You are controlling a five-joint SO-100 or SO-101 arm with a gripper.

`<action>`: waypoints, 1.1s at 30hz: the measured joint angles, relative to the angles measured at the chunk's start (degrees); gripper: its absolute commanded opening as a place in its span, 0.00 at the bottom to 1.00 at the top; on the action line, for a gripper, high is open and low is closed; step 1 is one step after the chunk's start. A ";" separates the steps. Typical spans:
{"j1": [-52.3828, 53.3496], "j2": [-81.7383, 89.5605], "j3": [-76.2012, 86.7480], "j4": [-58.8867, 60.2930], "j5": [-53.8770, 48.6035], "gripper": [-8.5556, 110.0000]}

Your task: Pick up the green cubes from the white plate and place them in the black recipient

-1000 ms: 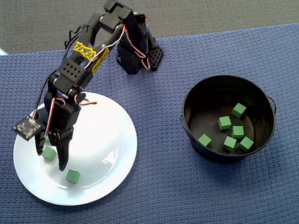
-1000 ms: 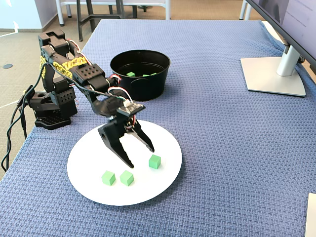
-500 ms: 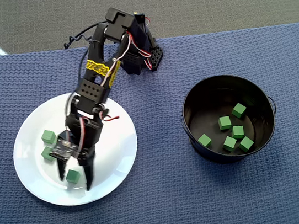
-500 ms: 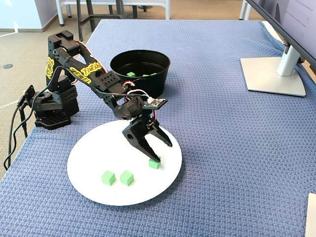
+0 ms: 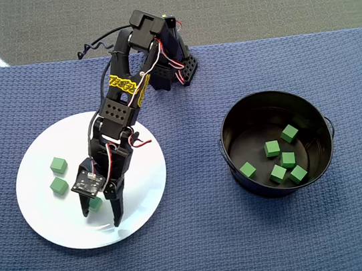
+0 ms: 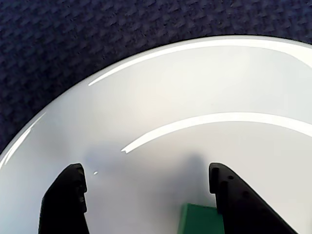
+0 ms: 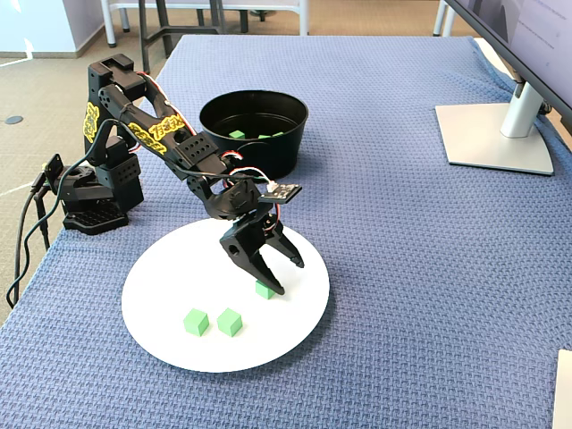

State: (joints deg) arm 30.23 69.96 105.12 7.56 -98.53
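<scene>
Blue woven cloth (image 7: pixel 402 268) covered the table, with a monitor stand (image 7: pixel 496 134) at the far right in the fixed view and bare floor beyond the arm base.

Step in hand, as I judged it: approach to grasp on one of the remaining green cubes. The white plate (image 5: pixel 52 228) sat at the left of the overhead view, the black recipient (image 5: pixel 270 96) well apart to its right. I counted six cubes in the pot (image 5: pixel 278 162) already. Three were left on the plate: two (image 5: pixel 58 176) near its left side, clear of the arm, and a target cube (image 7: pixel 264 289) under the gripper (image 5: pixel 101 219).

Gripper state: jaws partly open, holding nothing. In the wrist view the target cube (image 6: pixel 200 220) lay close against the inside of the right-hand finger (image 6: pixel 239 204), off centre, with bare plate between it and the left-hand finger (image 6: pixel 66 204). Fingertips appeared low over the plate; I could not tell whether they touched it.

Next move, my call: shift slightly to centre the cube, or simply close and let the finger sweep it in. The glossy plate may let it slide. Then lift and carry right to the pot.
</scene>
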 measured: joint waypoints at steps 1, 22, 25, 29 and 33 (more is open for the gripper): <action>0.26 0.18 0.00 0.00 0.00 0.29; 1.23 9.05 7.29 2.72 2.02 0.28; 1.23 9.76 7.91 2.46 2.02 0.28; 1.23 10.11 8.44 2.46 1.67 0.28; 1.76 10.11 8.44 2.64 1.41 0.28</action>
State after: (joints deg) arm 31.99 80.07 113.55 10.20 -97.12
